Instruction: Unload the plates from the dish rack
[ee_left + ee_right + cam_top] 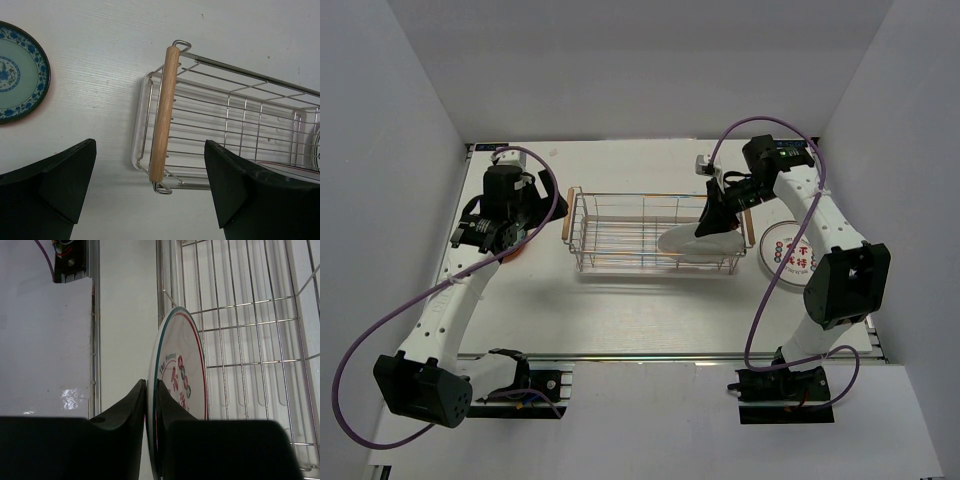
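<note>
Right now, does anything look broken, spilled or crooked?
Nothing looks broken or spilled. The white plate in the dish rack leans over, but the right gripper is pinching its rim, so that seems fine.

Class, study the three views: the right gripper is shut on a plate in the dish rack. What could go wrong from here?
The right gripper pinches only the thin rim of the held plate; it may swing or slip when lifted.
A tilted lift could catch the dish rack wires and drag it.
The unloaded plate lying beside the rack's right end could get struck at set-down.
</note>
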